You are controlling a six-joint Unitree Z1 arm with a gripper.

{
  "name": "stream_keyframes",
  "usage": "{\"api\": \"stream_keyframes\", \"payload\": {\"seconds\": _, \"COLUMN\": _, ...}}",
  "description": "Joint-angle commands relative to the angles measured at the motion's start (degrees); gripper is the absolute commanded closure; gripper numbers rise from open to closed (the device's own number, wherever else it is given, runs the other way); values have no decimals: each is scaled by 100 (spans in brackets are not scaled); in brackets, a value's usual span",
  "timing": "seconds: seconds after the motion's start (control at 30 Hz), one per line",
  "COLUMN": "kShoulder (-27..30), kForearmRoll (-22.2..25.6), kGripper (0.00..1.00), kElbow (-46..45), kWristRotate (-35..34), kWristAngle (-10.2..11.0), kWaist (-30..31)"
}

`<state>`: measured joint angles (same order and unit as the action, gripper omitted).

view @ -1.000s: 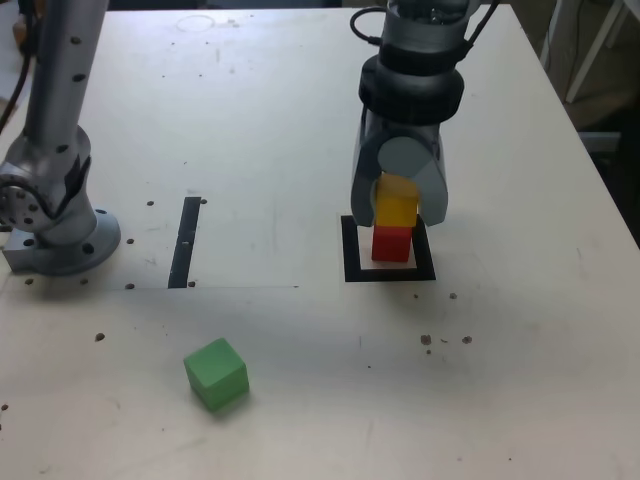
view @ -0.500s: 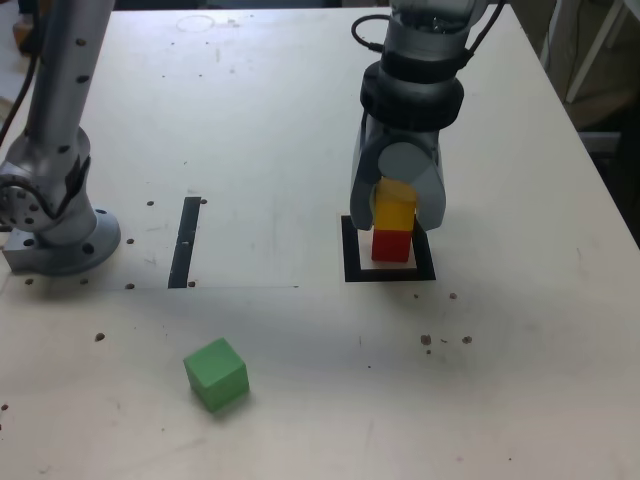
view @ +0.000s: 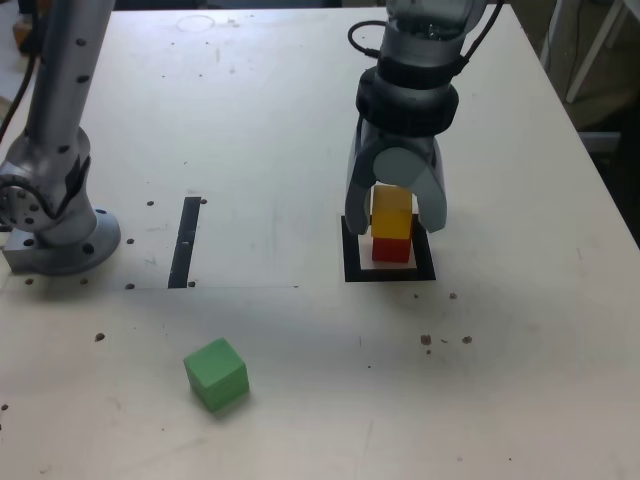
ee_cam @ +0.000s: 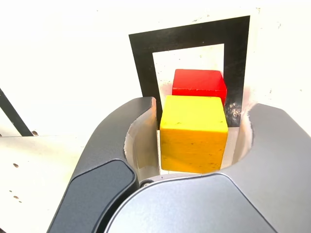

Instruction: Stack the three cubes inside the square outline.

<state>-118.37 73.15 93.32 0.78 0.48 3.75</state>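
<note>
The fingers (view: pixel 431 208) have spread around the yellow block (view: pixel 391 212), above the red one (view: pixel 391 250). In the exterior view, the green block (view: pixel 216 375) lies at eight o'clock from them.

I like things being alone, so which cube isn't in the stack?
The green cube: it sits by itself, outside the black square; red and yellow are stacked.

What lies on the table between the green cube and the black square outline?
Just bare tabletop, as the exterior view shows.
</note>
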Motion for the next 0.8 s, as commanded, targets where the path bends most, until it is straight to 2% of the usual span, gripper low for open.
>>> {"api": "stream_keyframes", "payload": {"seconds": 0.0, "kShoulder": -29, "kForearmRoll": -2, "kGripper": 2, "kElbow": -5, "kWristRotate": 10, "kWristAngle": -24, "kWaist": -14}}
{"api": "stream_keyframes", "payload": {"seconds": 0.17, "kShoulder": 20, "kForearmRoll": 9, "kGripper": 1, "kElbow": -8, "kWristRotate": 10, "kWristAngle": -39, "kWaist": -14}}
{"api": "stream_keyframes", "payload": {"seconds": 0.33, "kShoulder": 276, "kForearmRoll": 37, "kGripper": 1, "kElbow": -61, "kWristRotate": 10, "kWristAngle": 31, "kWaist": -10}}
{"api": "stream_keyframes", "payload": {"seconds": 0.57, "kShoulder": 977, "kForearmRoll": 251, "kGripper": 0, "kElbow": -274, "kWristRotate": 10, "kWristAngle": 301, "kWaist": 210}}
{"api": "stream_keyframes", "payload": {"seconds": 0.77, "kShoulder": 1405, "kForearmRoll": 594, "kGripper": 0, "kElbow": -578, "kWristRotate": 53, "kWristAngle": 504, "kWaist": 814}}
